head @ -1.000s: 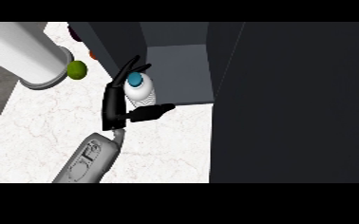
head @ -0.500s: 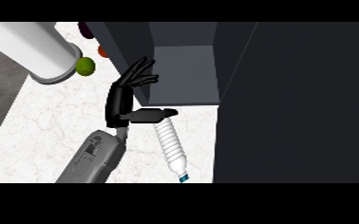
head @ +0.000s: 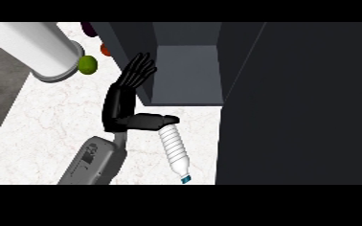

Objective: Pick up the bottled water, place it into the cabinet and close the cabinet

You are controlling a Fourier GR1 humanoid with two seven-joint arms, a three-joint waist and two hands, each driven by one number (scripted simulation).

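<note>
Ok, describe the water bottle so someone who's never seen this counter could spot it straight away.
Start at the dark cabinet with its open compartment. On the white marble counter just in front of it lies the water bottle, beside the black hand. It's the only clear ribbed thing there, lying flat, blue cap nearest you.

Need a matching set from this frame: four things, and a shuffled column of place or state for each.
Things:
1. bottled water
2. hand
3. green fruit
4. cabinet

States:
A. standing open, shelf bare
B. lying on the counter, blue cap toward the lower edge
C. beside the grey cylinder's rim
D. fingers straight, thumb out sideways touching the bottle's base

Pairs: 1-B, 2-D, 3-C, 4-A
</note>
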